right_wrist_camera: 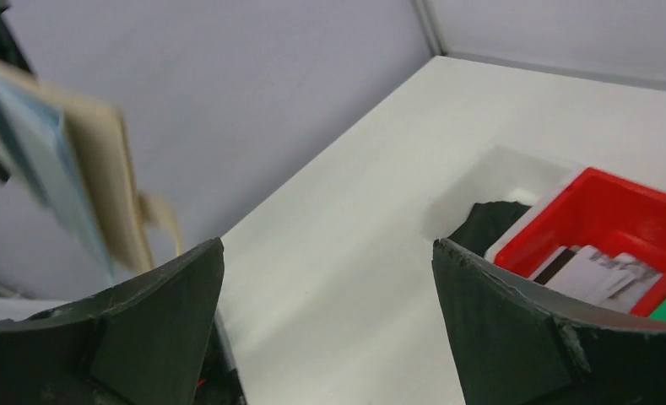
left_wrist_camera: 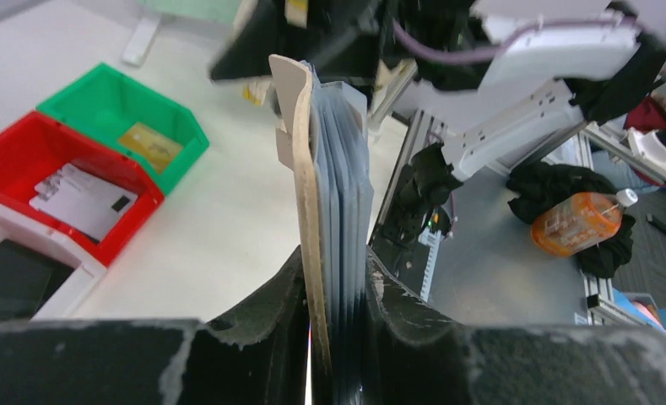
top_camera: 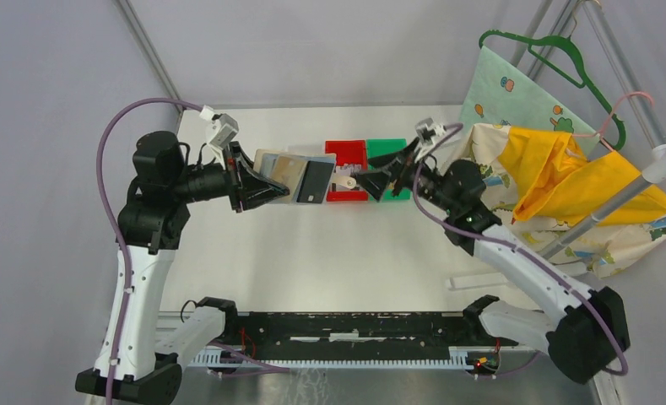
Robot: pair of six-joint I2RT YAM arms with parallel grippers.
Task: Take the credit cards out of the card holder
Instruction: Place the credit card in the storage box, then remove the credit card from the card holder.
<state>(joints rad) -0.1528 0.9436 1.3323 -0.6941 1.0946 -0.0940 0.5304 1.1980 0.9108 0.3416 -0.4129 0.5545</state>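
Firmly left pincer clamps card holder; right pincer agape

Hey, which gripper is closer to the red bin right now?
Right. The right gripper hangs open at the red bin's edge; the left gripper sits farther left, clamping the card holder.

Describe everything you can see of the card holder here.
The card holder: beige leather-like cover with snap tab, backed by a stack of clear plastic sleeves. The left hand pinches it at one end, holding it above the table. From above, a tan card and a black card show in its sleeves.
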